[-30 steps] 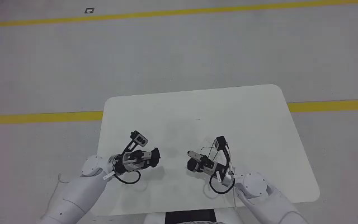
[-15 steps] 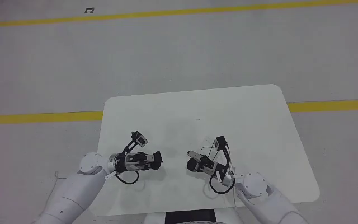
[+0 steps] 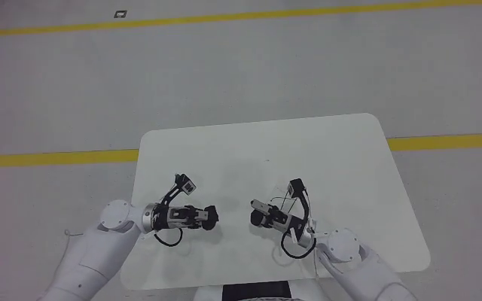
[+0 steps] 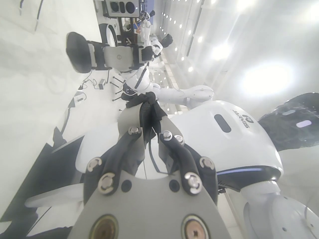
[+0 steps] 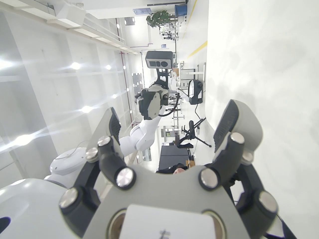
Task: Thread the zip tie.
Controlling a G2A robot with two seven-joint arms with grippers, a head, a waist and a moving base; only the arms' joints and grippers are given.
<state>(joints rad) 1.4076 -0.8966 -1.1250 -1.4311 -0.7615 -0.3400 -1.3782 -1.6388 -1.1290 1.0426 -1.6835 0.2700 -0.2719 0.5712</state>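
The left gripper [image 3: 211, 217] has its fingers [image 4: 149, 115] pressed together; straight ahead of its tips, near but apart, the right gripper [image 3: 254, 216] faces it with fingers [image 5: 225, 123] spread wide. Both forearms angle inward, and both grippers are rolled sideways, one finger above the other

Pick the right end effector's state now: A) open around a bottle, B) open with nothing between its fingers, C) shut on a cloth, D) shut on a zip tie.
B: in the right wrist view the right end effector has its fingers spread wide apart, with nothing held in the gap.
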